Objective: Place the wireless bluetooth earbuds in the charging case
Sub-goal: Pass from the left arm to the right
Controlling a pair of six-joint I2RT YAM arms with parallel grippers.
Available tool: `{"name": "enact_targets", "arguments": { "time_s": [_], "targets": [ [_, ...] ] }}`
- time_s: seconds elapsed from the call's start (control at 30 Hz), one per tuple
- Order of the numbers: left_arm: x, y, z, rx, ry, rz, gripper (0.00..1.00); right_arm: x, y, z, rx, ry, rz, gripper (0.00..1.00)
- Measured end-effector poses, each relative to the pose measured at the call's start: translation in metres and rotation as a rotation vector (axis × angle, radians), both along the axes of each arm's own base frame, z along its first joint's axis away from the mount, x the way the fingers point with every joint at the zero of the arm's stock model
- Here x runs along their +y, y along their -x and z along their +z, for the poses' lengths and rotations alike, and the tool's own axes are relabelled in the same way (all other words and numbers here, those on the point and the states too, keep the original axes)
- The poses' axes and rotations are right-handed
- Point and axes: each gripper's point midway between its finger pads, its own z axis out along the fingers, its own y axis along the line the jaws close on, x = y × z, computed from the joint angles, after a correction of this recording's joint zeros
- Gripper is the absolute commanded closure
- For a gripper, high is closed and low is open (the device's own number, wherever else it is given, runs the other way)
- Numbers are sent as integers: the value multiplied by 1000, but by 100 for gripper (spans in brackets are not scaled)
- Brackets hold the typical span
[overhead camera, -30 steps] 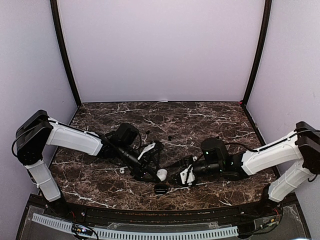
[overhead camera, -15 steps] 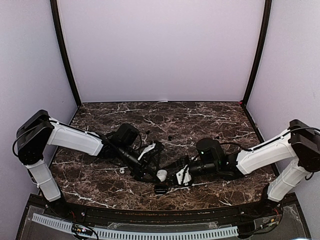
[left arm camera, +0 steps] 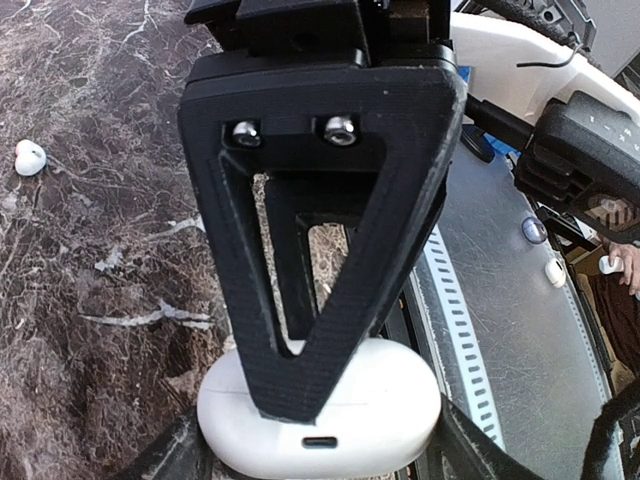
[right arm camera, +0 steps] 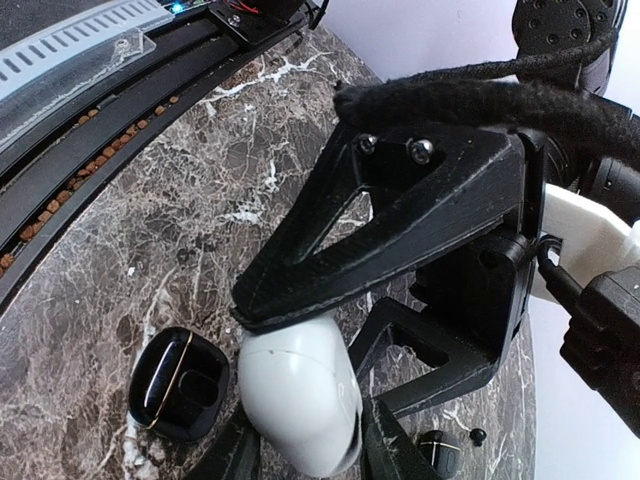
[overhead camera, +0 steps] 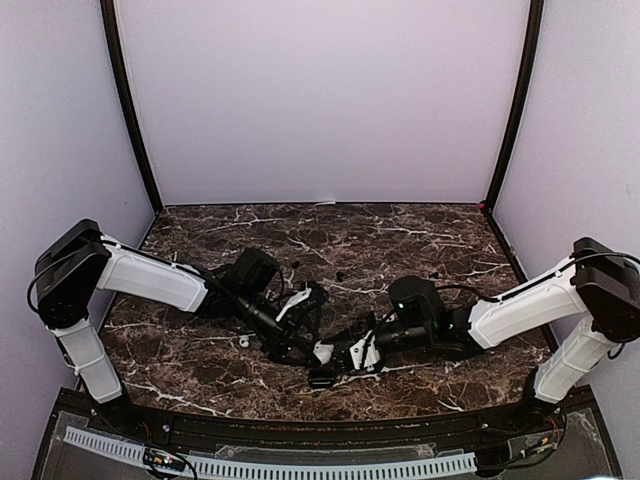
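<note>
Left wrist view: what has the left pincer [left arm camera: 318, 455] got?
— The glossy white oval charging case [left arm camera: 320, 420], jaws wide on its ends. The right pincer [right arm camera: 305, 450] flanks it narrowly; grip unclear. One tiny white earbud [left arm camera: 28, 157] lies apart on the dark marble counter [left arm camera: 90, 300].

The bench [overhead camera: 400, 235] is dark brown marble run through with white veins. Plain pale lilac walls [overhead camera: 320, 100] close it in on three sides, with a black post [overhead camera: 130, 110] in each back corner. Along the near edge runs a curved white slotted strip [overhead camera: 270, 466], and beside it lies a grey metal sheet [left arm camera: 520, 350], scuffed and dull.
</note>
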Motion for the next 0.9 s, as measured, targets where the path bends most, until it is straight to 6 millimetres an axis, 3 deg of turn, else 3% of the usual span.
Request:
{"name": "enact_targets", "arguments": {
  "time_s": [0.1, 0.23, 0.53, 0.9],
  "targets": [
    [0, 0, -1, 1, -2, 0, 40, 0, 0, -1, 2, 3, 2, 68],
    [0, 0, -1, 1, -2, -2, 40, 0, 0, -1, 3, 3, 2, 58],
    [0, 1, -2, 1, -3, -4, 40, 2, -1, 0, 1, 0, 2, 55],
    [0, 1, -1, 1, -1, -5, 36, 3, -1, -1, 2, -4, 0, 65]
  ]
}}
